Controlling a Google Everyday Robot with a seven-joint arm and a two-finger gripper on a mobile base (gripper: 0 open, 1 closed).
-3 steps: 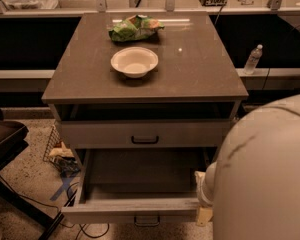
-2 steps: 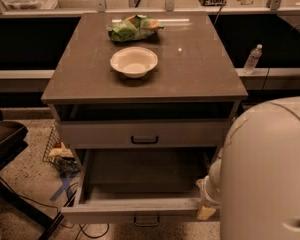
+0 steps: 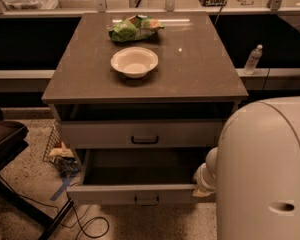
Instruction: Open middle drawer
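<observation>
Nearest, the robot's pale hand [image 3: 203,186] is being held at the right end of the front of the wide, shallow pale-grey middle drawer [image 3: 140,193]; whether it is wide or narrow cannot be told. That drawer is being seen pulled partly out beneath the shut, taller-fronted grey drawer [image 3: 140,133], but its front has moved part-way back in. The white bowl [image 3: 134,61] on the brown surface [image 3: 200,69] beyond is being left untouched.

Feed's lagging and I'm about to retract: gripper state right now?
Gripper: beside the right front corner of the pulled-out middle drawer; open or closed cannot be told.
</observation>
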